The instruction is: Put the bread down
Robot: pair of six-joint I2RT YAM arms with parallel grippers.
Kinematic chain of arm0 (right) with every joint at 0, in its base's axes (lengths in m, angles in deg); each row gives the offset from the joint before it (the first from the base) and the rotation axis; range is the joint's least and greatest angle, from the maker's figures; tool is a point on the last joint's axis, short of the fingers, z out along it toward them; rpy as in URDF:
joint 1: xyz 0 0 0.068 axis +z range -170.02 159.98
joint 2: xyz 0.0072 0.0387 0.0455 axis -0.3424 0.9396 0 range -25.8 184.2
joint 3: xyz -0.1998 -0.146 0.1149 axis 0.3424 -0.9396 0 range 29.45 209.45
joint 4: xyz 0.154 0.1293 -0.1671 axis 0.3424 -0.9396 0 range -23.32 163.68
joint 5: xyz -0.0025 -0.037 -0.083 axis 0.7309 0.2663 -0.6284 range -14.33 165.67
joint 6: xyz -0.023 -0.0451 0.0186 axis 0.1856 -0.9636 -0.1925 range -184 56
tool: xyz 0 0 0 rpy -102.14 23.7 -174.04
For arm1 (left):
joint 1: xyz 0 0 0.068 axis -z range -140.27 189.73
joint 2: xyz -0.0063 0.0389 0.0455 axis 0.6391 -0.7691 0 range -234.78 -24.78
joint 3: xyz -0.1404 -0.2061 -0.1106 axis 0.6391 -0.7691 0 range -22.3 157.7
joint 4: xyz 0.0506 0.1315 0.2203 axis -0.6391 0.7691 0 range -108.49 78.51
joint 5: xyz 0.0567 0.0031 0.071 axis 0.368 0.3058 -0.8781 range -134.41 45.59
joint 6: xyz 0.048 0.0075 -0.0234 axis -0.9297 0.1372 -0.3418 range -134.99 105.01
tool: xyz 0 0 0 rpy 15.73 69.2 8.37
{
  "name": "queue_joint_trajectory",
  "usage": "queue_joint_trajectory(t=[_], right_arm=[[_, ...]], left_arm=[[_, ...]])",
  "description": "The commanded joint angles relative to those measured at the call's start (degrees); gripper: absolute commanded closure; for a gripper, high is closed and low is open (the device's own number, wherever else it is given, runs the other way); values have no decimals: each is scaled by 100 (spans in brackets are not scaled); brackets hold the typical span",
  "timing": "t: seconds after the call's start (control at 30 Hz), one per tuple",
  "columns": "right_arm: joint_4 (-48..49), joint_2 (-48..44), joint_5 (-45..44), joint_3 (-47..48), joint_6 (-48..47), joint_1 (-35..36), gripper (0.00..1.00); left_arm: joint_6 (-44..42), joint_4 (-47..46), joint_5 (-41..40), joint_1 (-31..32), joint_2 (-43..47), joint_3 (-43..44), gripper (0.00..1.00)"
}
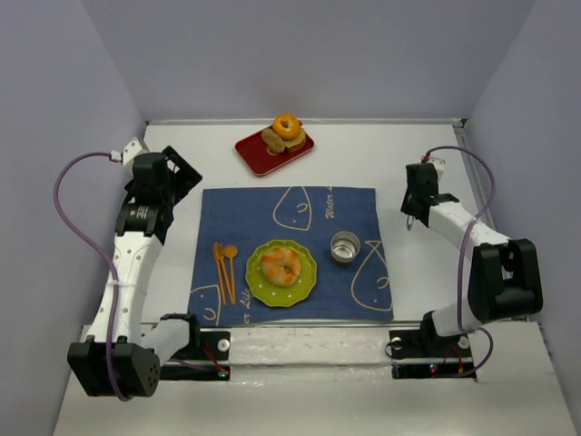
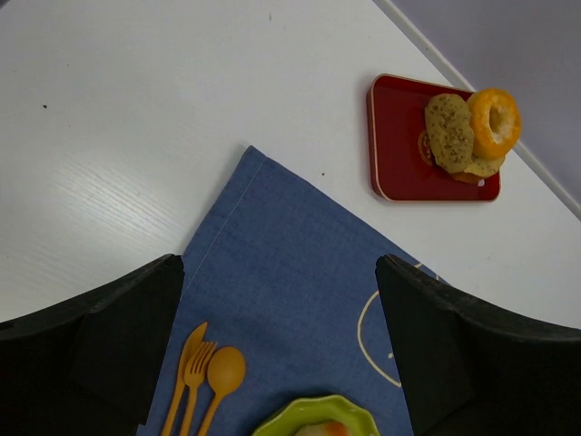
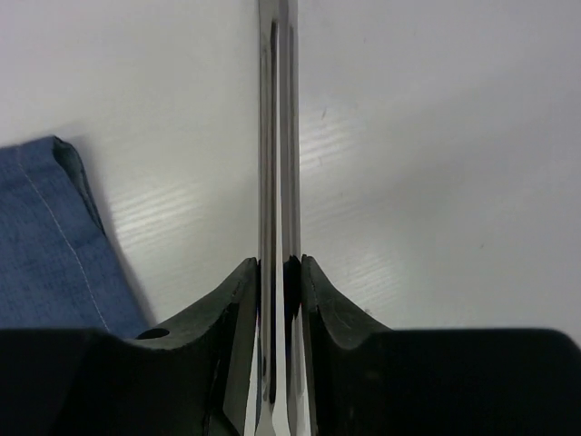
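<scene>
The bread (image 1: 281, 266), a golden-orange ring bun with cream patches, lies on the green plate (image 1: 307, 289) in the middle of the blue cloth (image 1: 272, 213). Only its edge (image 2: 320, 431) shows at the bottom of the left wrist view, on the plate (image 2: 281, 422). My left gripper (image 1: 182, 174) is open and empty, held above the cloth's far left corner (image 2: 280, 268), well away from the bread. My right gripper (image 1: 415, 207) is to the right of the cloth and is shut (image 3: 280, 263) on a thin shiny metal tool (image 3: 277, 136), seemingly tongs.
A red tray (image 1: 257, 154) at the back holds flat brown bread pieces (image 1: 273, 139) and a bright orange ring (image 1: 287, 125). An orange knife, fork and spoon (image 1: 223, 268) lie left of the plate. A small metal cup (image 1: 345, 246) stands to its right.
</scene>
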Motion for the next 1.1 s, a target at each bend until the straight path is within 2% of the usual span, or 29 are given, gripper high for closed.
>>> queue_joint_trajectory(t=[0.0, 0.17, 0.23, 0.27, 0.33, 0.47, 0.5, 0.57, 0.63, 0.8, 1.07], right_arm=[[-568, -14, 120, -307, 925, -37, 64], [-955, 136, 323, -219, 1312, -37, 55], [-1139, 241, 392, -114, 1418, -37, 44], [-1236, 259, 384, -96, 1462, -37, 34], [-1298, 137, 297, -96, 1480, -37, 28], [-1526, -451, 68, 9, 1392, -37, 19], [-1649, -592, 67, 149, 1340, -37, 12], [-1816, -1100, 67, 455, 1147, -37, 11], [-1957, -1427, 94, 702, 901, -37, 0], [-2221, -2192, 313, 1336, 479, -37, 0], [-2573, -2518, 524, 1451, 355, -37, 0]], left_arm=[[-51, -213, 6, 13, 99, -83, 1], [-42, -196, 15, 13, 108, -118, 1], [-51, -187, 24, 13, 108, -110, 1], [-51, -178, 24, 13, 116, -101, 1], [-51, -169, -2, 13, 143, -101, 1], [-51, -169, -46, 22, 204, -110, 1], [-51, -160, -55, 13, 204, -101, 1], [-51, -152, -73, 22, 230, -92, 1], [-51, -152, -134, 22, 248, -101, 1], [-42, -151, -240, 22, 257, -40, 1], [-68, -204, -389, 22, 336, 31, 1]])
